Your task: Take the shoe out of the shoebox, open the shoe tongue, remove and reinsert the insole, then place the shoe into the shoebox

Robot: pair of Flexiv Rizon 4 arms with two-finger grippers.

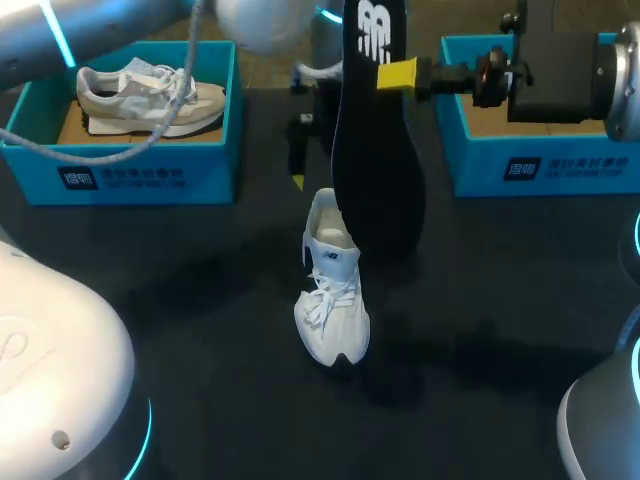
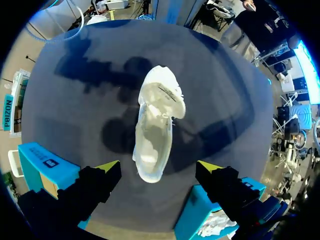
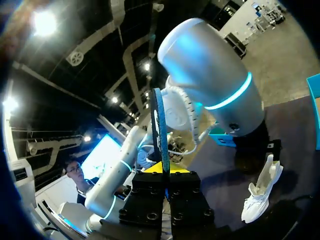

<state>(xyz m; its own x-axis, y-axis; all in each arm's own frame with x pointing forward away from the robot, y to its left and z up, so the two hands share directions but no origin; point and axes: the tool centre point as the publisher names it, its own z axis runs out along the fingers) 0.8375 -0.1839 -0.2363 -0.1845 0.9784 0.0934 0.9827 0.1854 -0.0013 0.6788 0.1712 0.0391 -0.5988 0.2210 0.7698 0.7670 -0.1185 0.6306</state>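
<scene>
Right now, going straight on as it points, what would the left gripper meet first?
Probably the white shoe on the table, straight ahead of the open left gripper; nothing shows between, though depth is unclear.

black foam insole [image 1: 378,150], its upper end cut off; beside the insole, blue cardboard shoebox [image 1: 540,165] running out of view, its inside hidden under the right arm [image 1: 560,75]

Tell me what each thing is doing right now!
white shoe: standing on the table, not in a box.
insole: out of the shoe, held upright.
right gripper: shut on the insole.
left gripper: open, empty, over the white shoe.
grey shoe: sitting in the left shoebox.
</scene>
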